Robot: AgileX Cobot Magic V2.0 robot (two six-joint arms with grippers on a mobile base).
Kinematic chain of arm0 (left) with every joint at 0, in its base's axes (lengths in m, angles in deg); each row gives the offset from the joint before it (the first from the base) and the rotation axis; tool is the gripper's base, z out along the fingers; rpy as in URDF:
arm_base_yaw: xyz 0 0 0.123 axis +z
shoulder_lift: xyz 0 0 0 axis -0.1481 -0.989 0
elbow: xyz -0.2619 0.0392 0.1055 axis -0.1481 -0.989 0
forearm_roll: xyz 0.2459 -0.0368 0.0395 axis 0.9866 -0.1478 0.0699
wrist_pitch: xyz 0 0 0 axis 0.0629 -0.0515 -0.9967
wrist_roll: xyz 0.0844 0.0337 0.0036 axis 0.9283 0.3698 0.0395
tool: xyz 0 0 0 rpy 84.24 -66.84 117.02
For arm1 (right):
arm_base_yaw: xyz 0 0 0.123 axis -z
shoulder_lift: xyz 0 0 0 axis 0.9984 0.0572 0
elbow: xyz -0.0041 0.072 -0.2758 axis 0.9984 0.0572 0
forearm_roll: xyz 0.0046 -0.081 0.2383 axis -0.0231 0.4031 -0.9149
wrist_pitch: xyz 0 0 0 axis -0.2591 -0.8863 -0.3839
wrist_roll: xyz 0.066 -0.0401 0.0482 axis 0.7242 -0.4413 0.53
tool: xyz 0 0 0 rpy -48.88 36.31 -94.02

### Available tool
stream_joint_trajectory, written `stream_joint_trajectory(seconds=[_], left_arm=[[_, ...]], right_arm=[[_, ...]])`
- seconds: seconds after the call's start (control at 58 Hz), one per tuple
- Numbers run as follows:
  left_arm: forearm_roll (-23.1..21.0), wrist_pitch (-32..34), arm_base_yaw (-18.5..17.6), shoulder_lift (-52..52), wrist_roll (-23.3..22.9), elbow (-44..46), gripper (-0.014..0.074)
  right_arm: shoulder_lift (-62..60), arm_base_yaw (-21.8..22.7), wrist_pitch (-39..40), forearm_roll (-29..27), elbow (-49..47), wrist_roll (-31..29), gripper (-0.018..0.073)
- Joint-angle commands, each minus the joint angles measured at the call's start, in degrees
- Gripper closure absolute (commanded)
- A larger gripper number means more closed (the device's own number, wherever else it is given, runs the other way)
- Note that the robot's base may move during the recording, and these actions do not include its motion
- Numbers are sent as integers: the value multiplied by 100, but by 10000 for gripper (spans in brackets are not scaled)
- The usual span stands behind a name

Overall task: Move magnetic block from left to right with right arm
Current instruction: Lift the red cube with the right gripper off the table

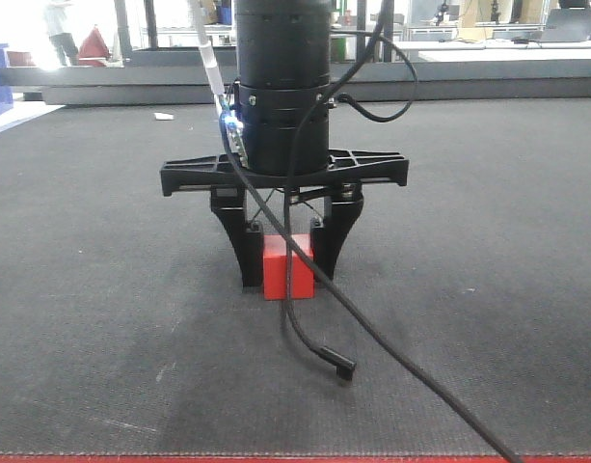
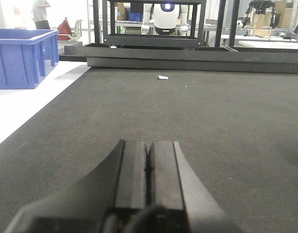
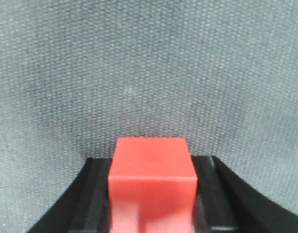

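Offers free passage left, right and beyond the right gripper [image 1: 287, 280] over bare dark mat [image 1: 102, 289], while a loose black cable [image 1: 286, 307] droops across the front of the magnetic block [image 1: 274, 275] and trails over the mat toward the near right edge, its plug end [image 1: 339, 366] lying just ahead. Leaves no gap between the fingers, the block filling it side to side. Runs clear ahead of the left gripper [image 2: 148, 165] up to a small white scrap [image 2: 162, 77] and a low dark rail [image 2: 187, 62], with a blue crate [image 2: 22, 58] off the mat at that view's left.
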Motion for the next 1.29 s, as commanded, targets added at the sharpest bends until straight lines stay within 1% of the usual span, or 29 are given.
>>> stream_joint_trajectory(seconds=[0.0, 0.258, 0.431, 0.551, 0.638, 0.775, 0.879, 0.982, 1.275], left_arm=[[-40, 467, -28, 55, -49, -51, 713], [-40, 467, -28, 55, -49, -51, 713], [-40, 467, -28, 55, -49, -51, 713], [-40, 467, -28, 55, -49, -51, 713], [-40, 467, -28, 55, -49, -51, 713], [-40, 467, -28, 55, -49, -51, 713], [-40, 467, -28, 55, -49, -51, 713], [-40, 467, -28, 55, -49, -51, 713], [-40, 467, -28, 55, -49, -51, 713]], right_arm=[[-439, 34, -37, 13, -176, -58, 293], [-884, 86, -229, 42, -160, -128, 293], [-1331, 198, -205, 117, -103, -791, 293], [-1765, 359, -193, 117, 127, -1180, 293], [-2082, 503, -154, 130, 376, -1367, 293], [-2689, 777, 35, 199, 854, -1426, 293], [-3200, 1056, 320, 275, 1278, -1443, 293], [-3716, 1334, 745, 440, 1782, -1620, 293], [-5051, 2334, 2135, 501, 3364, -2498, 293]])
